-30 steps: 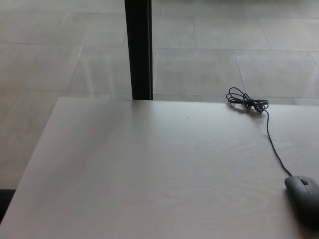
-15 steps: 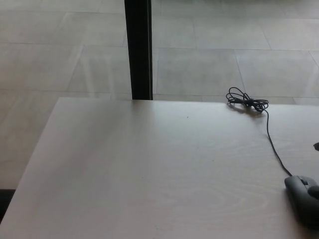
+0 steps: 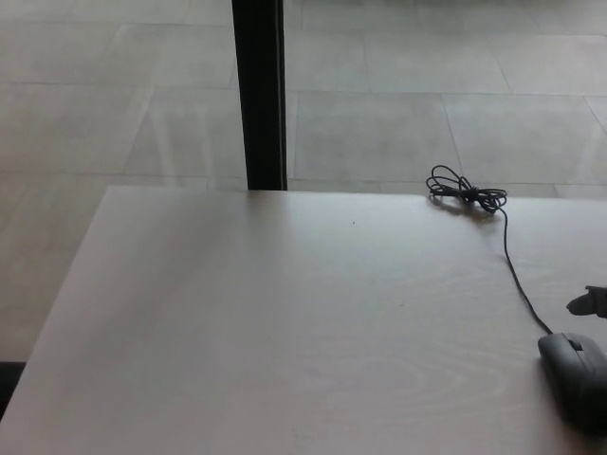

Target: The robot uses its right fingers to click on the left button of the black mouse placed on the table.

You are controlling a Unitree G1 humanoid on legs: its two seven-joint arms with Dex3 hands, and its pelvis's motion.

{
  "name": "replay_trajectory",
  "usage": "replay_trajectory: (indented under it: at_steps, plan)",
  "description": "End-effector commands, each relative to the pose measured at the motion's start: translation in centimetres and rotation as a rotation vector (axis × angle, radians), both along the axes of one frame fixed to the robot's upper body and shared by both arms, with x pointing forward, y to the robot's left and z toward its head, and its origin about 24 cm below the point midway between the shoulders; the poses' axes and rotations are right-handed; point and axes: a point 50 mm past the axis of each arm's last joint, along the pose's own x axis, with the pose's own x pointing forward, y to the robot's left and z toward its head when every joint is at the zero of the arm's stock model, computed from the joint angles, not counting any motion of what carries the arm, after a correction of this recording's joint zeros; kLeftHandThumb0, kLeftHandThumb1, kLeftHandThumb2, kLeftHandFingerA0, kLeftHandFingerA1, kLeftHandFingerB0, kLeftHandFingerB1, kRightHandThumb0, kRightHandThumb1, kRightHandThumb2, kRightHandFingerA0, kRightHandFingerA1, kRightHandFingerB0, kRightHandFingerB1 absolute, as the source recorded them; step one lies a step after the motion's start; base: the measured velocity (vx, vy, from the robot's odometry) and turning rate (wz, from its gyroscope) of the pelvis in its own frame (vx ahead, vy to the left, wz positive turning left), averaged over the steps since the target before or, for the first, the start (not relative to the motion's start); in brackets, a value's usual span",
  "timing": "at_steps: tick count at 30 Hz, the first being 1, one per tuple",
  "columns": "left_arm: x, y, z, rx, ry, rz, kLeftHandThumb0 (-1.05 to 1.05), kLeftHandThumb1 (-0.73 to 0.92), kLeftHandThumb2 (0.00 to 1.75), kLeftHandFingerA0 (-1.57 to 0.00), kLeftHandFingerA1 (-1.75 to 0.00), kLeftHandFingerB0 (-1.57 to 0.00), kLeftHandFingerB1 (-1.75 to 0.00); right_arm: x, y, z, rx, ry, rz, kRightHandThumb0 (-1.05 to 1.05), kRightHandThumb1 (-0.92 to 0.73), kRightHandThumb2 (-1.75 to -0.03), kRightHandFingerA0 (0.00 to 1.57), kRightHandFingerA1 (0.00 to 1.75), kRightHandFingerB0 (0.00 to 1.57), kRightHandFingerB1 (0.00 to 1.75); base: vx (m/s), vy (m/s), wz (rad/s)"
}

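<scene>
No readable text anywhere — no labels; none.

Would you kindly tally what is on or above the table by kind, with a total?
Black mouse: 1
Bundled cable of the mouse: 1
Robot right hand, only a dark tip at the right edge of the picture: 1
Total: 3, all toward the right side of the table.

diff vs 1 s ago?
The right hand has entered at the right edge, a dark tip now just above the black mouse, not visibly touching it. The view shifted slightly. Mouse, cable and table are unchanged; nothing grasped.
</scene>
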Motion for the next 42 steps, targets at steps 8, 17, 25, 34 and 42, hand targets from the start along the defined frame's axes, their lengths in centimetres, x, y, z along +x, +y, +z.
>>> replay_trajectory:
  at_steps: [8, 17, 25, 34, 42]
  plan:
    - [0.1, 0.7, 0.9, 0.058, -0.002, -0.008, -0.99, 0.92, 0.80, -0.67, -1.48, -0.32, -0.43, 0.3, 1.2, -0.3, 0.007, 0.048, 0.077, -0.55, -0.50, -0.88, 1.02, 1.29, 0.50, 0.56, 0.00, 0.000, 0.00]
    - [-0.2, 0.6, 0.8, 0.056, 0.000, 0.016, -0.97, 0.92, 0.86, -0.69, -1.51, -0.34, -0.43, 0.4, 0.0, -1.1, -0.025, 0.104, 0.004, -0.57, -0.66, -0.60, 0.89, 1.21, 0.55, 0.40, 0.00, 0.000, 0.00]
    - [0.0, 0.6, 0.8, 0.069, 0.016, -0.035, -0.99, 0.92, 0.83, -0.63, -1.36, -0.32, -0.43, 0.4, -0.3, -0.9, -0.068, 0.074, 0.016, -0.64, -0.69, -0.64, 0.89, 1.43, 0.56, 0.41, 0.00, 0.000, 0.00]
    - [0.1, 0.5, 0.7, 0.048, -0.023, -0.036, -1.02, 0.92, 0.82, -0.63, -1.33, -0.28, -0.40, 0.4, 1.0, -1.6, -0.045, 0.066, 0.080, -0.62, -0.68, -0.61, 0.92, 1.17, 0.59, 0.42, 0.00, 0.000, 0.00]
    - [0.0, 0.5, 0.7, 0.051, -0.018, -0.025, -0.99, 0.92, 0.86, -0.63, -1.28, -0.28, -0.41, 0.3, 0.1, -2.9, -0.102, 0.104, 0.045, -0.66, -0.73, -0.62, 0.76, 1.29, 0.56, 0.41, 0.00, 0.000, 0.00]
